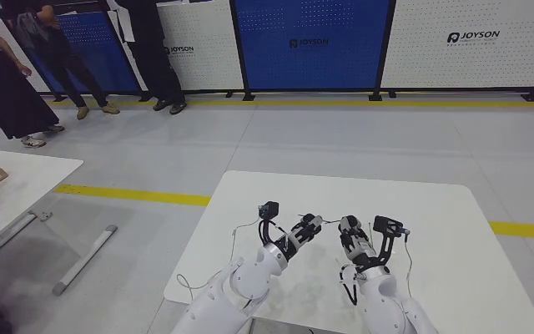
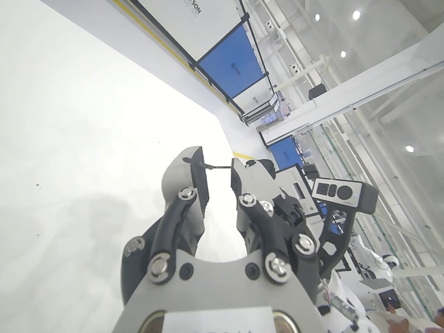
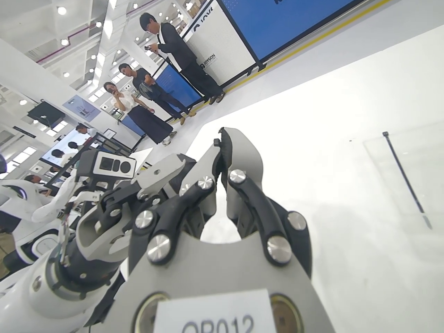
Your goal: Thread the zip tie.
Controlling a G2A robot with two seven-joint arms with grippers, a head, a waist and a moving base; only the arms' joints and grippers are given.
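Observation:
A thin black zip tie runs level across the gap between the fingers of my left gripper. One end of it rests against the dark pad of one finger. That gripper is open, held above the white table. My right gripper is shut, and a small black bit of the zip tie pokes out at its tips. In the top view the left gripper and the right gripper face each other closely near the table's middle.
A second black zip tie lies flat on a clear sheet on the table beside my right arm. The table's far edge borders open grey floor with a yellow line. Another white table stands at the left.

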